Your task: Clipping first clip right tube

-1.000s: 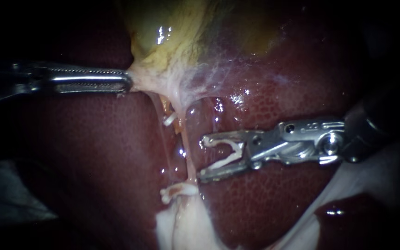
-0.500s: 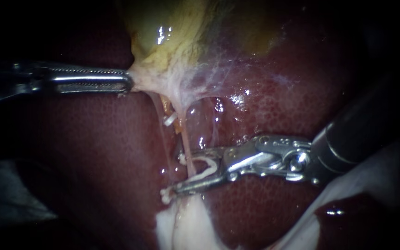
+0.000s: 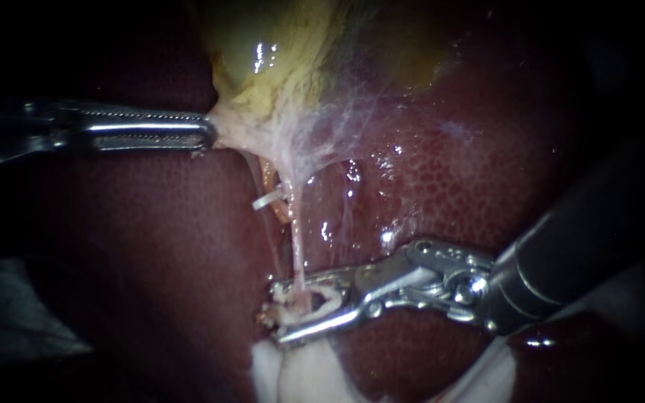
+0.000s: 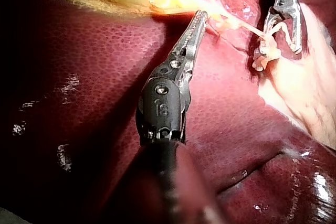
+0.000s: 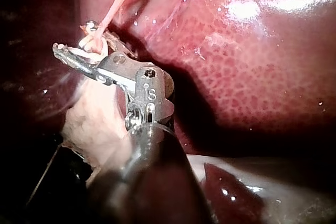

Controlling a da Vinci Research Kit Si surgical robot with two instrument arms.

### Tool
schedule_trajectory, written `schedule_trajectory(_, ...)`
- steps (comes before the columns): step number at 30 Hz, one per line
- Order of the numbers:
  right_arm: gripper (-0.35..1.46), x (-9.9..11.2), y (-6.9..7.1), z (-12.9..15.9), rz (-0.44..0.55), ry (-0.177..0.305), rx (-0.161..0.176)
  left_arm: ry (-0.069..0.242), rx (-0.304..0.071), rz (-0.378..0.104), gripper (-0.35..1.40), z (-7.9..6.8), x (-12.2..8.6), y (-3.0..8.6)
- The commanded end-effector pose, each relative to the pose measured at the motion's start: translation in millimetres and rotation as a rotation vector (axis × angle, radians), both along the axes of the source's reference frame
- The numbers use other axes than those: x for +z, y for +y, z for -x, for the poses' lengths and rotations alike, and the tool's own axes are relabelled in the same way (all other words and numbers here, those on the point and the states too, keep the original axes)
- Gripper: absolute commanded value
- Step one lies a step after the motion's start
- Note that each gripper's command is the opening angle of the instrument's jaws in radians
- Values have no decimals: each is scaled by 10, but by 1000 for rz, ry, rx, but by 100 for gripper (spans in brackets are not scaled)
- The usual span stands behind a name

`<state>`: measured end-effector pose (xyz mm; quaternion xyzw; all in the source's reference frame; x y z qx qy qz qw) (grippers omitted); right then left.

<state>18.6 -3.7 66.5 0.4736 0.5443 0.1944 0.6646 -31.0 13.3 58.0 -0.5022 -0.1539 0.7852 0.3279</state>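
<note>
Endoscope, instruments: I am counting two, the left instrument (image 3: 204, 134) entering from the left and the right instrument (image 3: 278, 312) entering from the right.
Endoscope, left claw: it is pinching narrow on the pale neck of the gallbladder (image 3: 263, 67).
Endoscope, right claw: it is gripping the loaded clip (image 3: 328, 298) from both sides. The right tube (image 3: 298, 239) is running down through that clip, just above the white tissue (image 3: 293, 373).
Endoscope, clips: I am making out two for certain, the loaded clip and an upper clip (image 3: 265, 200) sitting higher, just beside the tube. I cannot tell what the whitish lump at the claw's tip is.
Endoscope, organs: one gallbladder is lying on one liver (image 3: 449, 164).
Left wrist, count: both instruments are showing. My own claw is clamping the yellow gallbladder edge, and the other claw is sitting ahead of it with the white clip around the stretched tube.
Right wrist, count: only one instrument is showing. Its claw is holding the clip with the tube entering it, and the white tissue is lying beneath.
</note>
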Motion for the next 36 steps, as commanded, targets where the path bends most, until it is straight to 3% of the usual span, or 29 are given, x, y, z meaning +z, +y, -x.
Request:
schedule_trajectory(1,43,-3,1,0,2,-2,3,0,0,0,-35,0,0,0)
schedule_trajectory(8,26,-10,9,7,-3,1,2,0,0,0,-35,0,0,0)
schedule_trajectory(19,-33,-10,8,15,-57,-21,-1,0,0,0,-35,0,0,0)
schedule_trajectory(36,-35,-7,4,17,-57,-28,15,-1,1,0,-35,0,1,1)
